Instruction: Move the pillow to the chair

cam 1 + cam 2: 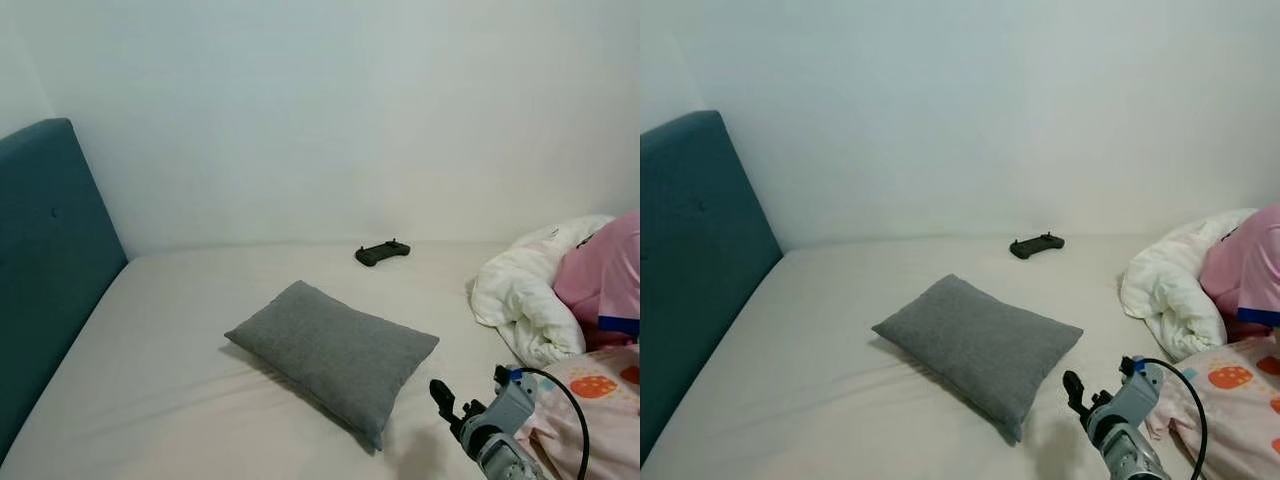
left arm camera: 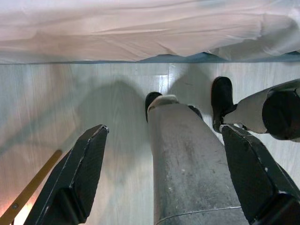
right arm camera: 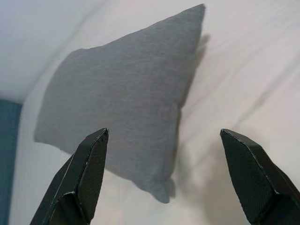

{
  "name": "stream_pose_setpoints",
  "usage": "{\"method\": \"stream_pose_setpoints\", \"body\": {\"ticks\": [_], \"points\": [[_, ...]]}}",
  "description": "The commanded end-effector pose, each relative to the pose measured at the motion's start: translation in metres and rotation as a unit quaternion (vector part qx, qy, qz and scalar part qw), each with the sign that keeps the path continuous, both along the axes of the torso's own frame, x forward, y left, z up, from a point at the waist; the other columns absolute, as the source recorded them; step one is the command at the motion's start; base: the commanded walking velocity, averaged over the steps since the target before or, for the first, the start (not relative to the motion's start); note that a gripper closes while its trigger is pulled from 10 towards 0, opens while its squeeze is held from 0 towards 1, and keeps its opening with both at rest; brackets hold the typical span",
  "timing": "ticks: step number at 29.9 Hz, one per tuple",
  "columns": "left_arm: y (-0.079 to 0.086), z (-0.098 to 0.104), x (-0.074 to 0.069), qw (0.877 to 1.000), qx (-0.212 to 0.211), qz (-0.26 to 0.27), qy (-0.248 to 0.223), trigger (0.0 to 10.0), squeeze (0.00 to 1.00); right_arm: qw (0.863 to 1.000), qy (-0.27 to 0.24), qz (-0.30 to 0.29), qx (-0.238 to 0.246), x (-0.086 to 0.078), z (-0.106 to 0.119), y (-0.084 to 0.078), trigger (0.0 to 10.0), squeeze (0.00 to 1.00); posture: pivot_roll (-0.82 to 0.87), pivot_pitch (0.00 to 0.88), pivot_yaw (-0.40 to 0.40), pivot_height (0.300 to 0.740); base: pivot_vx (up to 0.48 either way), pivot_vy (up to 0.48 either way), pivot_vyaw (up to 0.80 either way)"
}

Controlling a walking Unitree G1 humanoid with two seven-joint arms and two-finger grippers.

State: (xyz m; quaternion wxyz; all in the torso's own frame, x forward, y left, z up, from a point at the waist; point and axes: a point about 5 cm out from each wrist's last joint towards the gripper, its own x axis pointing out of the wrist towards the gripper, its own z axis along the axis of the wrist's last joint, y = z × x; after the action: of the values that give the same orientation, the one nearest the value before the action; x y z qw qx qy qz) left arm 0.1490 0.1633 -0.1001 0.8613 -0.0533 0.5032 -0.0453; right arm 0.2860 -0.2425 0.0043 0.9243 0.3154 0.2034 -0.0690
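A grey pillow (image 1: 333, 356) lies flat in the middle of a bed (image 1: 180, 400), between a teal headboard (image 1: 45, 260) and a heap of white and pink bedding (image 1: 560, 300); a black game controller (image 1: 382, 253) sits near the wall. The right gripper (image 3: 164, 180) hovers just beside the pillow's near corner, fingers spread wide, holding nothing; the left gripper (image 2: 164, 180) hangs beside the robot's leg (image 2: 192, 164) above the floor, fingers likewise wide apart and empty.

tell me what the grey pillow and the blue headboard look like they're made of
Pillow: looks like matte woven fabric, heathered grey, soft corners, likely a stuffed cover. Headboard: seems upholstered in teal cloth, dull finish with a tufted button dimple; the padding beneath can't be seen.
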Motion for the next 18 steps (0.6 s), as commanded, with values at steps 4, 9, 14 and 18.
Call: {"method": "stream_pose_setpoints", "body": {"ticks": [4, 9, 14, 18], "points": [[0.003, -0.002, -0.006, 1.0, 0.004, 0.003, 0.011, 10.0, 0.0, 1.0, 0.001, 0.009, 0.011, 0.004, 0.002, 0.006, 10.0, 0.0, -0.09, 0.043, 0.019, 0.625, 0.0, 0.0, 0.0], [0.004, -0.002, -0.007, 1.0, 0.004, 0.004, 0.011, 10.0, 0.0, 1.0, 0.006, 0.011, 0.012, 0.004, 0.0, 0.009, 10.0, 0.0, -0.08, 0.045, 0.017, 0.6, 0.0, 0.0, 0.0], [0.006, -0.003, -0.009, 1.0, 0.006, 0.004, 0.013, 10.0, 0.0, 0.999, -0.016, 0.042, 0.028, 0.008, 0.003, 0.021, 10.0, 0.0, -0.07, 0.046, 0.014, 0.57, 0.0, 0.0, 0.0], [0.008, -0.003, -0.01, 1.0, 0.007, 0.005, 0.014, 10.0, 0.0, 0.998, -0.032, 0.045, 0.039, 0.012, 0.007, 0.022, 10.0, 0.0, -0.07, 0.045, 0.016, 0.55, 0.0, 0.0, 0.0]]}}
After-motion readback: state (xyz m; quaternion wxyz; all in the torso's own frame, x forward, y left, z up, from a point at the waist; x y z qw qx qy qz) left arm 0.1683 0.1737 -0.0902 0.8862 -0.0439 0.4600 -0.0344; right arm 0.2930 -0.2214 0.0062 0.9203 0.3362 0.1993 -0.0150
